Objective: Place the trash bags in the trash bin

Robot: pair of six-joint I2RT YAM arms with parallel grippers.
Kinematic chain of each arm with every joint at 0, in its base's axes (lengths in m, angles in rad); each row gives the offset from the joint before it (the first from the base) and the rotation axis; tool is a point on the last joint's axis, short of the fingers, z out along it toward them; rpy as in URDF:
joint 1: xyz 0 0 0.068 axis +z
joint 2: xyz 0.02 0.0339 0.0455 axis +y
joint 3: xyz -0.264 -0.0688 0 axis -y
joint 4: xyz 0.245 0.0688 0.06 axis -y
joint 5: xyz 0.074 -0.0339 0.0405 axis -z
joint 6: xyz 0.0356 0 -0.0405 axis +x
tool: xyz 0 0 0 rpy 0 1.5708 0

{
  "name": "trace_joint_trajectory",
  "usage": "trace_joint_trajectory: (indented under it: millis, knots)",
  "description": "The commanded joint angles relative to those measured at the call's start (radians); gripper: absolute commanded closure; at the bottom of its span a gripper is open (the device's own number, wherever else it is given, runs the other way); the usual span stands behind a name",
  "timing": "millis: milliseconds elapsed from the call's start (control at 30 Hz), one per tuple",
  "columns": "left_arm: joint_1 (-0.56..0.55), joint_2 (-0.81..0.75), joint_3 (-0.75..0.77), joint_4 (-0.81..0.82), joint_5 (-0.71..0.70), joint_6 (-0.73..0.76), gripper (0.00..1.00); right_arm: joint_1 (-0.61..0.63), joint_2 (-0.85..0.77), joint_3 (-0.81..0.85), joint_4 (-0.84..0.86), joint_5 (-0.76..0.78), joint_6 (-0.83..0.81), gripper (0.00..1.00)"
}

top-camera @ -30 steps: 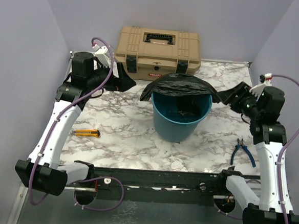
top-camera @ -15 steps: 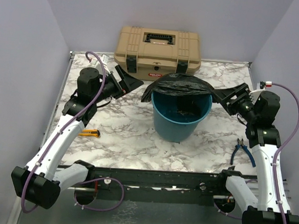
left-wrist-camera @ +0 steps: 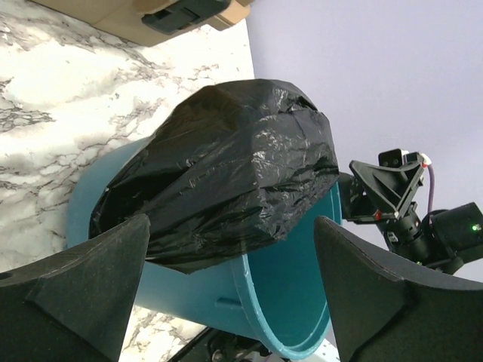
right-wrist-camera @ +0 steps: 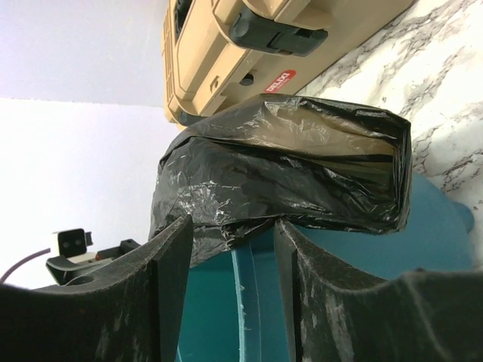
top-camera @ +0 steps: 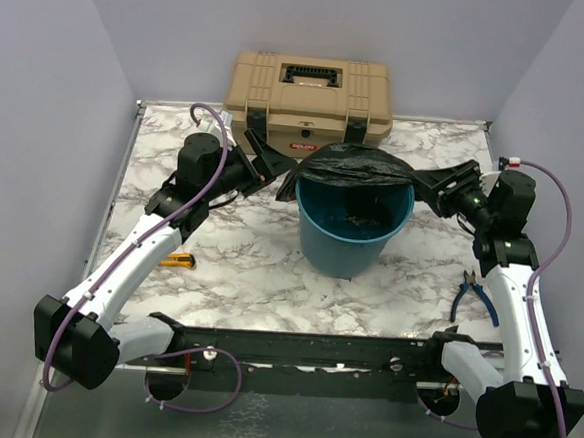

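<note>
**Operator:** Where was the trash bag [top-camera: 356, 165]?

**Technician:** It lay bunched over the far rim of the trash bin [top-camera: 350, 245], not yet inside. The bin stood on the bench [top-camera: 229, 260].

**Operator:** What had changed in the last second?

**Technician:** Both arms had moved in. The left pincer [left-wrist-camera: 232, 234], fully released, now flanked the bag's left end. The right pincer [right-wrist-camera: 232, 230] had narrowed but remained released, straddling the bag's right edge and the rim. A two-sided grasp appeared imminent.

**Operator:** Orientation?

**Technician:** Long axis ran left to right along the rim, parallel to the front of the toolbox [top-camera: 310, 100].
</note>
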Motion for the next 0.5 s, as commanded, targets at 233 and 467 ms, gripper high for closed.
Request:
trace_joint_trajectory:
  millis: [233,467]
  knots:
    - [-0.012,0.016,-0.013,0.032,-0.042,-0.010,0.11,-0.005,0.019,-0.036,0.050,-0.026,0.025,0.68]
    - [-0.021,0.018,-0.010,0.036,-0.031,0.009,0.13,-0.005,0.019,-0.048,0.086,-0.047,0.023,0.99]
